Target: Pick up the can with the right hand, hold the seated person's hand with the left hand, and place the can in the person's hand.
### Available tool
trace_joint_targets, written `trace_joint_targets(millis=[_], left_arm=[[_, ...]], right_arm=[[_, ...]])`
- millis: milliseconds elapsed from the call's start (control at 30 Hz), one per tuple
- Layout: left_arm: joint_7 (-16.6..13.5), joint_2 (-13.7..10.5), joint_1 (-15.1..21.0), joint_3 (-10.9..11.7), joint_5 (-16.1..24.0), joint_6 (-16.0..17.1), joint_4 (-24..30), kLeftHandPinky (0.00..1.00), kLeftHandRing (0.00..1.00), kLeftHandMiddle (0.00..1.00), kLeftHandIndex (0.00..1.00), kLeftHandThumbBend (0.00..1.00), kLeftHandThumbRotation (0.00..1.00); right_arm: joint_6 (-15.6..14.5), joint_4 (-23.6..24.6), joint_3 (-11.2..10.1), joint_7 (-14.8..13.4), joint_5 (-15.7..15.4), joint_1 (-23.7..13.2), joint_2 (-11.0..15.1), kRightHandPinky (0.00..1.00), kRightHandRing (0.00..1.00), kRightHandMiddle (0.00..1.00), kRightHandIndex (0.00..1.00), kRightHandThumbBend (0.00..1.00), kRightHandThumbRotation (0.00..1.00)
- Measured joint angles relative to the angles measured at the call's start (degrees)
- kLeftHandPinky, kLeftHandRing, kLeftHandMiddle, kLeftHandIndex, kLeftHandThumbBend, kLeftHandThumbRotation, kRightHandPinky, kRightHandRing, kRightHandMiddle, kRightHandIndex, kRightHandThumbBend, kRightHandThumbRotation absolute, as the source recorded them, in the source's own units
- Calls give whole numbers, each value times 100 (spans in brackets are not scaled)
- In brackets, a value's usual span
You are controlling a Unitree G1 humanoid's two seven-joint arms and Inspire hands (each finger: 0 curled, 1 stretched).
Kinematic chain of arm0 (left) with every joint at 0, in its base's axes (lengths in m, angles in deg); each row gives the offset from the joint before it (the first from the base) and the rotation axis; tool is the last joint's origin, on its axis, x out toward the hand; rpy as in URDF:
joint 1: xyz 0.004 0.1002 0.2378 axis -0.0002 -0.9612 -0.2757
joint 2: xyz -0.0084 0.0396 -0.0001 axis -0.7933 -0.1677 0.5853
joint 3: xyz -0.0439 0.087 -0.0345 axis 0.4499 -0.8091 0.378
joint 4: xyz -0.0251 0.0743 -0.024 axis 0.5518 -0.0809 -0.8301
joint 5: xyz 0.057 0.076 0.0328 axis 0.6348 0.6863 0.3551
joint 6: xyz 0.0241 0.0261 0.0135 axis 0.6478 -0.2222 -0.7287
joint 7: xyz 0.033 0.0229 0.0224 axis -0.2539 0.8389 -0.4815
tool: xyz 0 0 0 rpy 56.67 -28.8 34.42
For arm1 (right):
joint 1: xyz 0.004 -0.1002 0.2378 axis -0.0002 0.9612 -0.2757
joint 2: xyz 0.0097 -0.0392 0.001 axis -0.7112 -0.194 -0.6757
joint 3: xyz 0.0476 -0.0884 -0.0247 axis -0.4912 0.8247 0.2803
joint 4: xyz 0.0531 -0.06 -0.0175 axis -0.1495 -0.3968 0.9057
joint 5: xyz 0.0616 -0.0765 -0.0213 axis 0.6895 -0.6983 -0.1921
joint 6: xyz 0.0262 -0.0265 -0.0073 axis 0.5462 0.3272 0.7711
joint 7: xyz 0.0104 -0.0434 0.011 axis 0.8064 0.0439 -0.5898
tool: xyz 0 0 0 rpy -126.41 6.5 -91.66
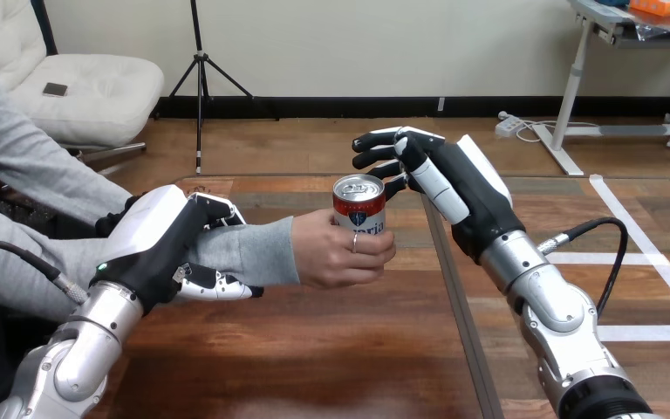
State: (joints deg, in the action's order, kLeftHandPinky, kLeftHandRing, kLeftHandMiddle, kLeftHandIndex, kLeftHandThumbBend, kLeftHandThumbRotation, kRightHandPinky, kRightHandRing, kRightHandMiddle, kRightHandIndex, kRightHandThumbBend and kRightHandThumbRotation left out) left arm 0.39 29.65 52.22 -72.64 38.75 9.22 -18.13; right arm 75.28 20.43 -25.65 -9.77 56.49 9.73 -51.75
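Note:
A red and white can [359, 208] with a silver top stands upright in the person's hand [336, 253], whose fingers wrap round its lower half above the wooden table [314, 349]. My right hand [467, 188] is just to the right of the can, open, with its fingers reaching behind the can's top and its thumb close to the rim; I cannot tell whether it touches. My left hand [153, 240] is shut on the person's grey-sleeved forearm, fingers over the top and thumb underneath.
The person sits at the left, their arm stretched across the table toward the middle. A dark strip along the tabletop runs to the left of my right forearm.

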Motion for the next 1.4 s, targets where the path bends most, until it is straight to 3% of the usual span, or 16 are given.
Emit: trace_joint_targets(millis=[800,1033,1133,1233,1400], left_arm=[[108,-11,-34,37,-69,-3,102,32,36,41,44,67,0],[139,-13,-54,61,-178,-2,128,32,36,41,44,70,0],[203,-17,-70,93,-245,-2,147,33,39,44,47,75,0],[243,-37,-100,116,-253,-8,200,38,45,50,52,82,3],[248,-73,-189,122,-101,-152,414,45,55,59,60,88,20]], right_arm=[[51,11,-84,-191,22,3,221,51,61,67,68,98,100],[51,107,-167,-189,167,51,234,51,61,67,68,100,100],[51,165,-219,-184,240,78,241,51,61,67,68,100,100],[51,235,-249,-183,271,112,272,52,61,67,69,100,100],[51,329,-281,-149,359,155,352,52,61,67,69,100,100]])
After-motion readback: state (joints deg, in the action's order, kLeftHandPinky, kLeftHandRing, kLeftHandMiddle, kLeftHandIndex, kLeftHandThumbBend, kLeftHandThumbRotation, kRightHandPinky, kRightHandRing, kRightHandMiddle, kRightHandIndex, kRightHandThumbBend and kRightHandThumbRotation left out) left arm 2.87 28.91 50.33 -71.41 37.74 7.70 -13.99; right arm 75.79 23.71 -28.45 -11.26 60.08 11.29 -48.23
